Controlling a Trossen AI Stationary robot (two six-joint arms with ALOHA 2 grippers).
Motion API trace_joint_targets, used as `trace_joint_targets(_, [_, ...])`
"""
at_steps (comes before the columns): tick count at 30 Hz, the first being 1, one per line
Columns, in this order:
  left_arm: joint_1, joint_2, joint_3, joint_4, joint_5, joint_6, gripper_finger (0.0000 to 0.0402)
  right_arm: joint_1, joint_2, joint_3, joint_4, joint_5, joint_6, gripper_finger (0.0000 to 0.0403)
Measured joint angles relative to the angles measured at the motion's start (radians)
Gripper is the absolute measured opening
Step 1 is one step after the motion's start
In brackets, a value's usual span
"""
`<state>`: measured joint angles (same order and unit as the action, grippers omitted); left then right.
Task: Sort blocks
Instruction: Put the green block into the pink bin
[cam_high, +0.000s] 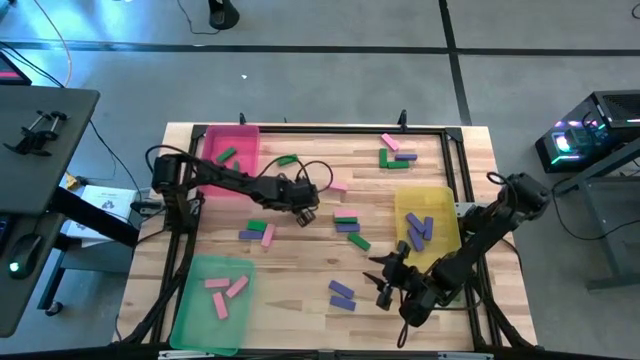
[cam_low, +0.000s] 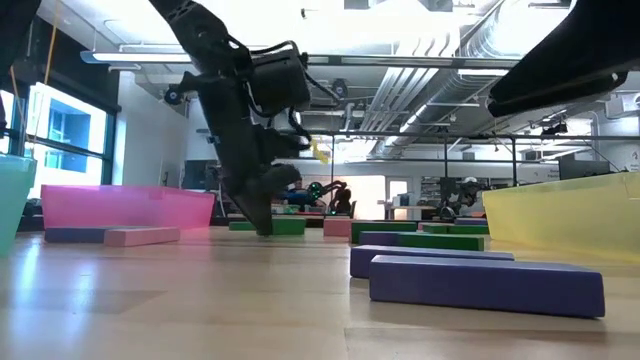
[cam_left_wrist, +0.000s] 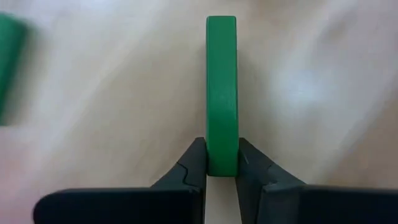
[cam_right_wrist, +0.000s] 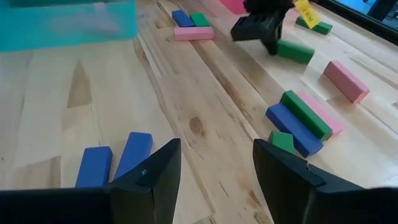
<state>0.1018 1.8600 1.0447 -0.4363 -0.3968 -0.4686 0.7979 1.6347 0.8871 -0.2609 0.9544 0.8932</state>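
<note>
Currently, left gripper (cam_left_wrist: 222, 163): clamping 1 green block (cam_left_wrist: 221, 93) by its end at mid-table, likely to carry it to a tray.
Right gripper (cam_right_wrist: 214, 165): waiting with fingers apart near 2 purple blocks (cam_right_wrist: 115, 163), beside the yellow tray (cam_high: 447, 199).

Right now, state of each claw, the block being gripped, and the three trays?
Left claw: shut on a small flat green block, low over the table.
Right claw: open, empty, above two purple blocks.
Pink plastic tray: holds green blocks.
Green plastic tray: holds pink blocks.
Yellow plastic tray: holds purple blocks.
</note>
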Motion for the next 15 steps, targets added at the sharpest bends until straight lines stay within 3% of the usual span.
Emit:
trace_joint_targets(4, [0.035, -0.061, -0.001, -0.073, -0.08, -0.043, 0.0045, 0.0, 0.002, 0.0, 0.016, -0.002, -0.001, 0.0185])
trace_joint_targets(9, [0.108, -0.13, 0.0, -0.205, -0.08, -0.077, 0.0072, -0.004, 0.002, 0.0, 0.042, 0.003, -0.038, 0.0185])
trace_joint_targets(15, [0.211, -0.14, 0.0, -0.227, 0.03, -0.02, 0.0077, -0.008, 0.002, 0.0, 0.059, 0.005, -0.061, 0.0185])
